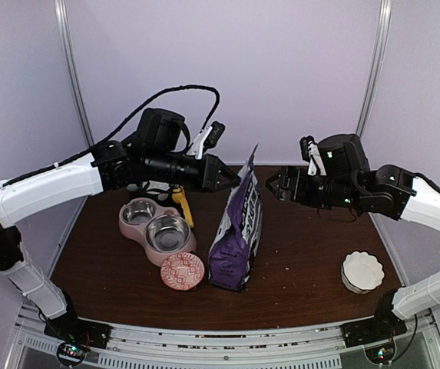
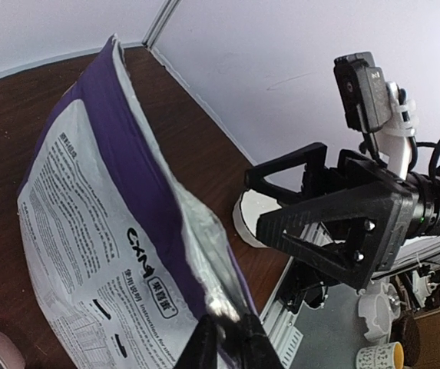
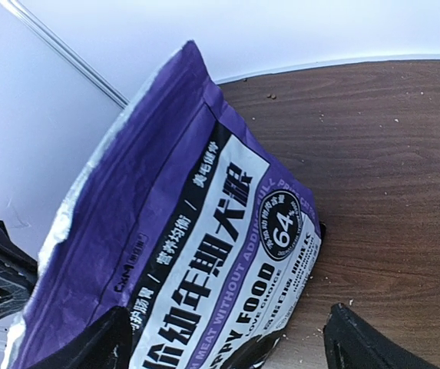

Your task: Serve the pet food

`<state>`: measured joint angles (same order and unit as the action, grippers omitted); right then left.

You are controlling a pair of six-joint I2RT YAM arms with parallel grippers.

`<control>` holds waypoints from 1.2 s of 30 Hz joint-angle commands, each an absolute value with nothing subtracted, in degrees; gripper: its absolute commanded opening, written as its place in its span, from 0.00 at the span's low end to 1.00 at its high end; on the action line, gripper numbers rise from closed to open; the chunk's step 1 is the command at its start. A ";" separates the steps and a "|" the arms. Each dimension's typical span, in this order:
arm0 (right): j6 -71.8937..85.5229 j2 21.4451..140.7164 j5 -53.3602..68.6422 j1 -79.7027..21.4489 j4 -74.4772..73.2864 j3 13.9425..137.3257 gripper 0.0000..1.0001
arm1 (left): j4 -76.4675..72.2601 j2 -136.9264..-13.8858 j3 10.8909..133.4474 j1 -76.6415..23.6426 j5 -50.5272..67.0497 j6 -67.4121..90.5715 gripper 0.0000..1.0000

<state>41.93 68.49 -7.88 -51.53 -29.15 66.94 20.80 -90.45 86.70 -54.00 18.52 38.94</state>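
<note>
Counter (image 1: 304,254): dark brown wood, enclosed by pale lilac walls (image 1: 296,69). Pet food bag (image 1: 237,238) stands at centre, long axis vertical, mouth upward. I read left fingers (image 2: 201,347) clenched on its rim from 9 o'clock; right fingers (image 3: 365,342) released at 3 o'clock.

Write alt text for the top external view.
A purple pet food bag stands mid-scene, top edge pinched by the left gripper, the open right gripper hovering opposite. A pink double feeder, yellow scoop and red patterned dish lie to its left, a white scalloped bowl to its right.
</note>
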 commanded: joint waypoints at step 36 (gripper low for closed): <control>47.51 79.43 1.94 -52.65 -18.45 74.41 0.21 | 13.52 -89.72 84.43 -53.88 22.41 38.46 0.00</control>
<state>46.68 78.50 1.76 -52.38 -18.52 74.67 16.43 -90.43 85.03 -54.00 20.91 38.94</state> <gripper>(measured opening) 0.263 0.010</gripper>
